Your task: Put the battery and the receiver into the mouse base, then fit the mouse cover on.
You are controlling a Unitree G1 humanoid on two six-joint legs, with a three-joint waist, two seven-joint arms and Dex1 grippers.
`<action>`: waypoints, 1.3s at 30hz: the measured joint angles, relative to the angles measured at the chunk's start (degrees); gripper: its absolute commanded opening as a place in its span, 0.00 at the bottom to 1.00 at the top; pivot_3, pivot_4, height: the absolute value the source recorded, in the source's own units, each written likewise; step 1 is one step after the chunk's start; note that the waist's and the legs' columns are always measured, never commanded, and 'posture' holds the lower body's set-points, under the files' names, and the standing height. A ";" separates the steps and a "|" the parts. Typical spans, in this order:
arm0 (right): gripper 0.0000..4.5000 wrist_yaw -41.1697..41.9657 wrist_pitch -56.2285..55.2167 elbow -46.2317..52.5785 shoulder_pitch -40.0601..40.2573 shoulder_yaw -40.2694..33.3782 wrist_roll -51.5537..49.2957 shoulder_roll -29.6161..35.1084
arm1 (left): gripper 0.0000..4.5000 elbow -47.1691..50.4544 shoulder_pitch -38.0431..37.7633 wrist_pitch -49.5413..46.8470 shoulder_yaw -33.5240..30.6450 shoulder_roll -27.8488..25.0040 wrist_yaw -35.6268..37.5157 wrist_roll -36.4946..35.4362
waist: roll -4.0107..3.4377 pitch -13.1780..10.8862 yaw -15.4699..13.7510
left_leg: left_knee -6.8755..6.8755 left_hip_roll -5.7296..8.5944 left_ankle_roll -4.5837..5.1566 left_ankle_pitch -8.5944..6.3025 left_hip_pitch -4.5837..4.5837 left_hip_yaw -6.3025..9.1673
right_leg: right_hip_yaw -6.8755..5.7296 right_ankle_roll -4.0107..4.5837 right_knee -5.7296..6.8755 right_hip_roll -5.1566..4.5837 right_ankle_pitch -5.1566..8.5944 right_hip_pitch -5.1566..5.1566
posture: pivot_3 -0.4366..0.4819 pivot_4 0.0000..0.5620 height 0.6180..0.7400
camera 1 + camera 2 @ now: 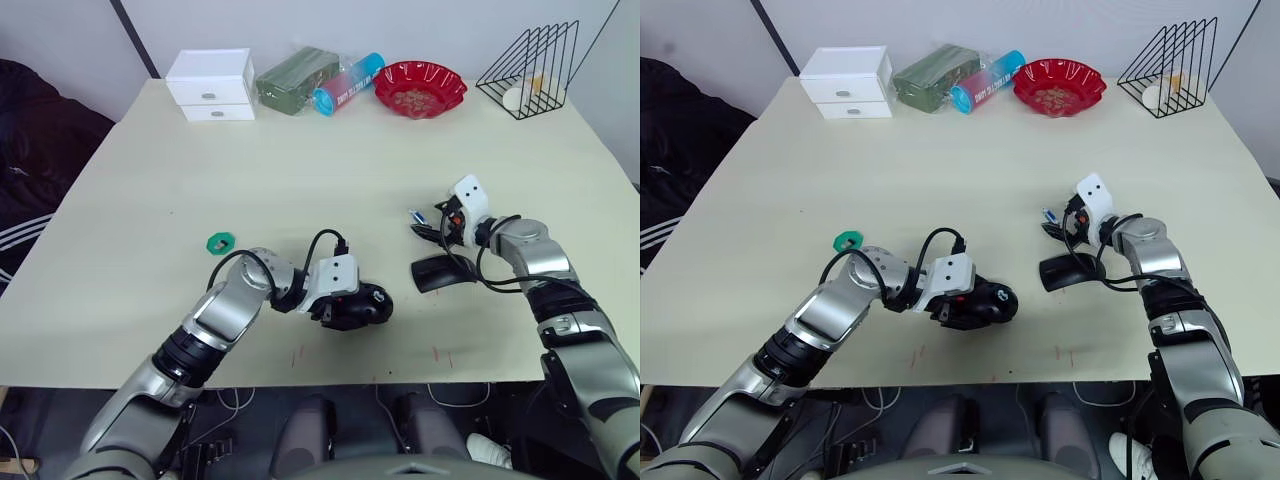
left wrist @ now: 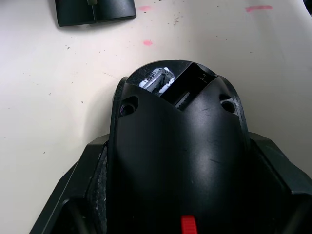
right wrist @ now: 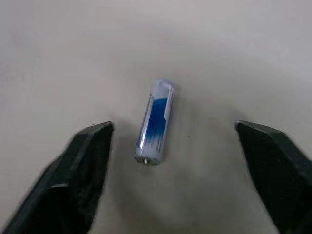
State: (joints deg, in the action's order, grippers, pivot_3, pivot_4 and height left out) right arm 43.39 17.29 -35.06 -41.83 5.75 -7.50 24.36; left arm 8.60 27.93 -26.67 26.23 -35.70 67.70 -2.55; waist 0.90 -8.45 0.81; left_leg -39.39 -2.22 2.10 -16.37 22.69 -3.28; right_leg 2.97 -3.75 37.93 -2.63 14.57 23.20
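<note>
My left gripper (image 1: 350,306) is shut on the mouse base (image 1: 362,303), low on the table near its front edge. In the left wrist view the mouse base (image 2: 178,156) sits between my fingers, red patch near the wrist. Something silvery shows in its open compartment; I cannot tell if it is the receiver. The mouse cover (image 1: 440,272) lies flat to the right. Just beyond it, the blue-and-white battery (image 3: 155,122) lies on the table between the spread fingers of my open right gripper (image 3: 174,127).
A green ring (image 1: 220,242) lies left of my left arm. Along the far edge stand a white drawer box (image 1: 210,82), a green packet (image 1: 297,78), a blue-pink tube (image 1: 348,82), a red bowl (image 1: 420,85) and a black wire rack (image 1: 530,70).
</note>
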 measured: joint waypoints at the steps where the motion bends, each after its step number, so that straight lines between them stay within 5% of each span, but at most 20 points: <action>1: 0.48 0.13 -0.01 0.02 0.00 0.00 0.14 0.00 | 0.66 0.00 0.00 0.00 0.01 -0.02 0.01 0.02 | 0.00 0.00 0.01 | 0.00 0.00 0.00 0.00 -0.01 0.00 | 0.00 0.00 0.00 0.00 0.00 0.00 | 0.48 0.27 1.00; 6: 0.01 0.59 0.03 0.22 0.00 -0.02 0.29 -0.05 | 0.66 0.05 -0.01 0.01 0.05 -0.02 0.01 0.03 | 0.00 0.00 -0.01 | 0.00 0.00 0.00 0.00 -0.01 0.01 | 0.00 0.00 0.00 0.00 0.00 0.00 | 0.48 0.27 1.00; 19: 0.01 2.16 0.14 3.67 1.06 -0.07 0.07 1.14 | 0.66 0.15 -0.04 0.00 0.10 0.03 -0.17 0.05 | -0.02 -0.01 -0.06 | 0.00 0.00 0.00 0.00 0.01 0.04 | 0.00 0.00 -0.01 0.00 0.00 0.00 | 0.48 0.27 1.00; 39: 0.01 12.49 19.14 43.17 18.31 -4.48 -10.68 19.30 | 0.66 -0.27 0.03 0.62 0.29 -0.06 0.15 0.10 | -0.02 -0.01 -0.24 | 0.00 0.01 0.01 -0.01 0.06 0.20 | -0.10 0.00 -0.05 0.00 0.01 -0.01 | 0.48 0.27 1.00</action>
State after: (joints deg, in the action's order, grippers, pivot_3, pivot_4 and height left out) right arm 55.88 36.43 8.11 -23.51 1.26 -18.18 43.66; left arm 8.33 27.95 -26.04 26.52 -35.75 67.85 -2.45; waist 0.89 -8.47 0.57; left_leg -39.39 -2.22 2.11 -16.37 22.76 -3.08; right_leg 2.87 -3.75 37.88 -2.63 14.58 23.19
